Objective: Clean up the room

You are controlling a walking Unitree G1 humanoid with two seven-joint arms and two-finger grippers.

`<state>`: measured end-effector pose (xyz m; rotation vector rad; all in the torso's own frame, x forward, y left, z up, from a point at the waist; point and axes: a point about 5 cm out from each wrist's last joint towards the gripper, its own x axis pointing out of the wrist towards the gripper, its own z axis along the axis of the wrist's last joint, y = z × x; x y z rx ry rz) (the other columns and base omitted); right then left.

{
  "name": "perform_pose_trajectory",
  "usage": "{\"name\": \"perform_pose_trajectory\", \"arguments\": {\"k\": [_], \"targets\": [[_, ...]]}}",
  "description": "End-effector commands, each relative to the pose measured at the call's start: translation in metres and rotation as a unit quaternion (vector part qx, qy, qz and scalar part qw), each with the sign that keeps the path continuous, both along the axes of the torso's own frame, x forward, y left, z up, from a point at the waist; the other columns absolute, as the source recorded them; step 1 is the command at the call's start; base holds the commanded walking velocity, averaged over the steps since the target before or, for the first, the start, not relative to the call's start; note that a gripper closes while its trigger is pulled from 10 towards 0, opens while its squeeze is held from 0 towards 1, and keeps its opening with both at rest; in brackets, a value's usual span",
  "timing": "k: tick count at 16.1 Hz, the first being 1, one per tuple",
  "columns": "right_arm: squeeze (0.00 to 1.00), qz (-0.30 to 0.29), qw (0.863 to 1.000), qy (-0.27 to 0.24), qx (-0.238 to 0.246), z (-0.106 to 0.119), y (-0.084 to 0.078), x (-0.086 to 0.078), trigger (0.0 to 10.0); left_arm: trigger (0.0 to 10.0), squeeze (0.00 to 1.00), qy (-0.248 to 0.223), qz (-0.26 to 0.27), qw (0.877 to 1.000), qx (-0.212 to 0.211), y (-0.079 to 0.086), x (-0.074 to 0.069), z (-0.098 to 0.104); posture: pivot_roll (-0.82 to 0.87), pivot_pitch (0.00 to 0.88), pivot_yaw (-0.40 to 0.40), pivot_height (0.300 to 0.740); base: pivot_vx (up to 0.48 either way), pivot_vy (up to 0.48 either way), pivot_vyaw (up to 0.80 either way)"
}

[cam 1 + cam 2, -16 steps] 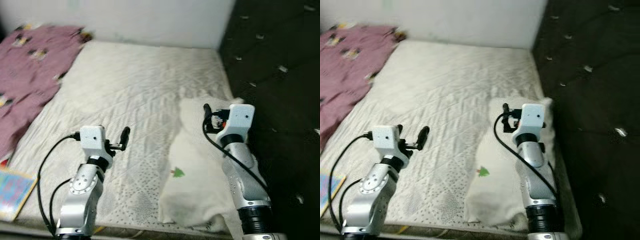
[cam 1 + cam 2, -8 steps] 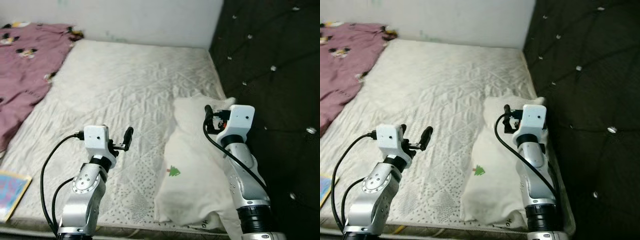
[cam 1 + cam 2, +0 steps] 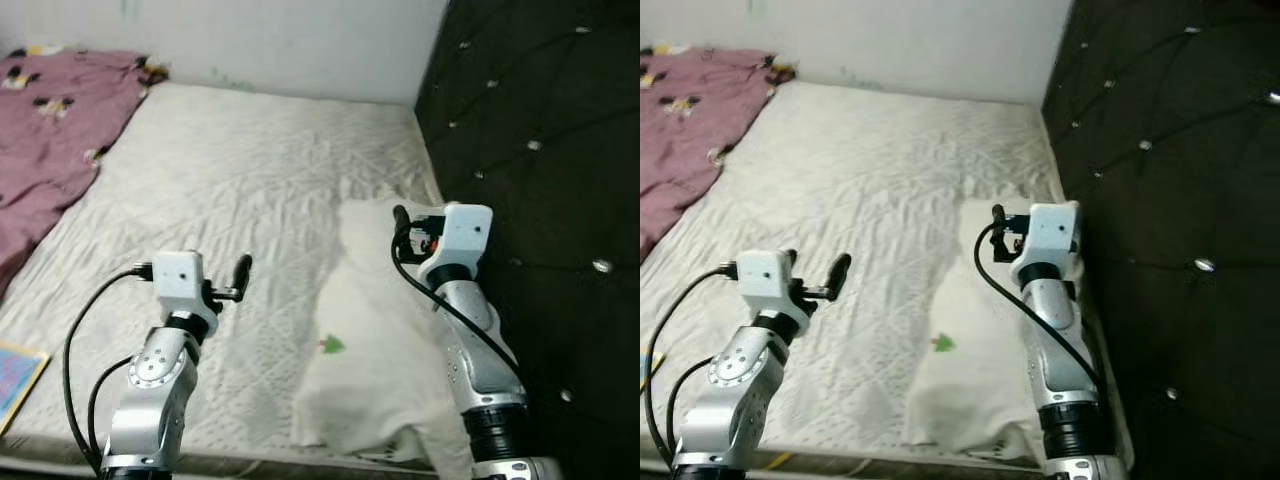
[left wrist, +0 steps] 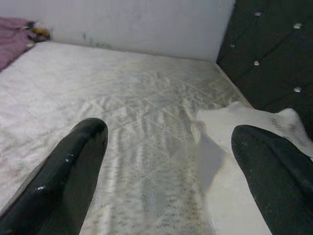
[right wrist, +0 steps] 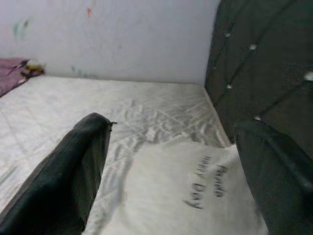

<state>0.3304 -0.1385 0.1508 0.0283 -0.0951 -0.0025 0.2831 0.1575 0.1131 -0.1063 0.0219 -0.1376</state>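
At the near edge of the bed (image 3: 250, 180), the left end effector (image 3: 241, 277) is hovering above the quilted mattress, its 2 fingers standing apart and gripping nothing. The right end effector (image 3: 402, 232) is hanging over the white pillow (image 3: 365, 340), fingers likewise spread and empty. The pillow is lying along the mattress's right side, just beside the dark tufted headboard (image 3: 540, 130), showing a small green mark and printed lettering. Farther off at the left, a purple blanket (image 3: 45, 130) is lying crumpled against the wall.
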Motion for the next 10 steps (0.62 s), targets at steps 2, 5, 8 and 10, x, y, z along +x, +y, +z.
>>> {"name": "perform_pose_trajectory", "arguments": {"k": [2,5,8,10], "targets": [[0.0,-0.018,1.0,0.006,-0.01,-0.0029,-0.0123,0.0003,10.0,10.0,0.0,0.004,-0.013,1.0,0.004,-0.0089,-0.0002,-0.0019,-0.03,0.058,-0.032,0.74,0.0,-0.358,0.0],[0.0,-0.018,1.0,0.006,-0.012,-0.0028,-0.0119,0.0008,10.0,10.0,0.0,0.001,-0.011,1.0,-0.006,-0.0089,0.0002,-0.0015,-0.03,0.058,-0.032,0.74,0.0,-0.135,0.0],[0.0,-0.018,1.0,0.005,-0.014,-0.0036,-0.0123,0.001,10.0,10.0,0.0,-0.001,-0.013,1.0,-0.01,-0.0096,0.0001,-0.0008,-0.03,0.053,-0.032,0.74,0.0,0.0,0.0],[0.0,-0.019,1.0,0.005,-0.014,-0.0036,-0.0124,0.0011,10.0,10.0,0.0,-0.002,-0.011,1.0,-0.012,-0.0091,0.0001,-0.0007,-0.03,0.053,-0.032,0.74,0.0,0.0,0.0]]}}
